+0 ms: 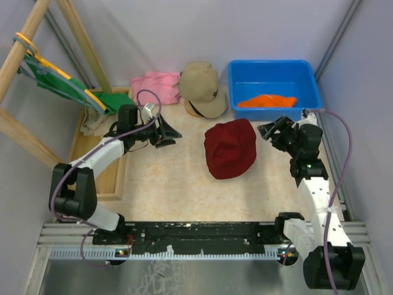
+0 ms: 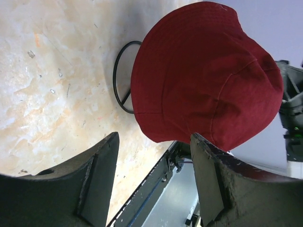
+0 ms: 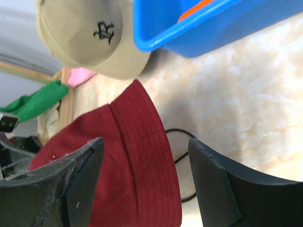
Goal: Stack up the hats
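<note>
Dark red hat sits raised on a black wire stand at mid-worktop, its long axis running near to far. It sits between the two arms. The right claw is just beside its right edge and the nearer of the two, fingers spread, nothing held. The left claw is further off to the left, also spread and empty. The tan cap lies behind the red hat. A black loop shows at the red hat's rim; it is part of the stand.
</note>
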`<state>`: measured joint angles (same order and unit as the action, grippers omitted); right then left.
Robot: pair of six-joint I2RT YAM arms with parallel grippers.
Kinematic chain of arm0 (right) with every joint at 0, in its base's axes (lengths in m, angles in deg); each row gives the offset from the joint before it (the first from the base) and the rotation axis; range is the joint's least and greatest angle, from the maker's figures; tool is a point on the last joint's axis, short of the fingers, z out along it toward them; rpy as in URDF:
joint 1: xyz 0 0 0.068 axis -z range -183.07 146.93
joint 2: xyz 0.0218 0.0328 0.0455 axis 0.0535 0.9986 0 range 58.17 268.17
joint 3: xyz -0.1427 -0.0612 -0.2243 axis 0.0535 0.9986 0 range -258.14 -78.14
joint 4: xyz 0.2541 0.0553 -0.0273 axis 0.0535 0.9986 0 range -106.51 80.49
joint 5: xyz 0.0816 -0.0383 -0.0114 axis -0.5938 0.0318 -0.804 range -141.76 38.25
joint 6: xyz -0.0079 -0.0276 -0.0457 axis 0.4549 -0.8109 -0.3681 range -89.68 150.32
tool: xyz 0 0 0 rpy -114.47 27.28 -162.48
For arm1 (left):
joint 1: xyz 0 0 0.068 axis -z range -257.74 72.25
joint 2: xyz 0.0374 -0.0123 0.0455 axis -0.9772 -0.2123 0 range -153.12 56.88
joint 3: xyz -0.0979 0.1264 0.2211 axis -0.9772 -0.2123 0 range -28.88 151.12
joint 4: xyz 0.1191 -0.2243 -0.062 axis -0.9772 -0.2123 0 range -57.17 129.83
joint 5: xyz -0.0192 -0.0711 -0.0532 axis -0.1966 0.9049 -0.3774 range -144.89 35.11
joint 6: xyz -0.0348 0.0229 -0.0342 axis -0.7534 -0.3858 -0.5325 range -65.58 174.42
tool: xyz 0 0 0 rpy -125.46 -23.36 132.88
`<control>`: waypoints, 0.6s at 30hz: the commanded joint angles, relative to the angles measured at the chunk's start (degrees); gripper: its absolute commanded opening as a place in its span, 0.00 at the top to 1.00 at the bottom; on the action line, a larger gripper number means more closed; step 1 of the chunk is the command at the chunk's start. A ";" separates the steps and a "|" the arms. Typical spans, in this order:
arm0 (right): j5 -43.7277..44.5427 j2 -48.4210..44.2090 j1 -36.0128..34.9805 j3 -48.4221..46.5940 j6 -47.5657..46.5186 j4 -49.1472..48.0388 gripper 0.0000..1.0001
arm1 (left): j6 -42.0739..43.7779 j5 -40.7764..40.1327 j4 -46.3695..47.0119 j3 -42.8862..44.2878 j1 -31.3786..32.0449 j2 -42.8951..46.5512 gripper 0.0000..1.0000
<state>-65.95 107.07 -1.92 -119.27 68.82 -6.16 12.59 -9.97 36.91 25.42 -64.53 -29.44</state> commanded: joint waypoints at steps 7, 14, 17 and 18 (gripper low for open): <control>-29.65 13.33 6.35 6.47 11.11 -31.60 0.39 | 0.86 2.92 2.12 3.19 0.41 -1.94 0.33; -33.49 15.92 7.29 9.64 13.07 -36.21 0.34 | 2.69 2.91 -0.18 5.02 0.32 -2.35 0.33; -35.06 17.31 7.29 12.56 16.86 -42.15 0.34 | 2.62 2.98 -0.14 5.11 0.32 -2.59 0.33; -35.32 17.69 7.26 13.13 17.29 -42.89 0.33 | 2.61 3.02 -0.12 5.17 0.32 -2.62 0.33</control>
<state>-96.68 122.96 4.99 -108.86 81.65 -39.78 13.86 -8.09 37.11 28.74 -64.34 -31.41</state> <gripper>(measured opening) 0.662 0.670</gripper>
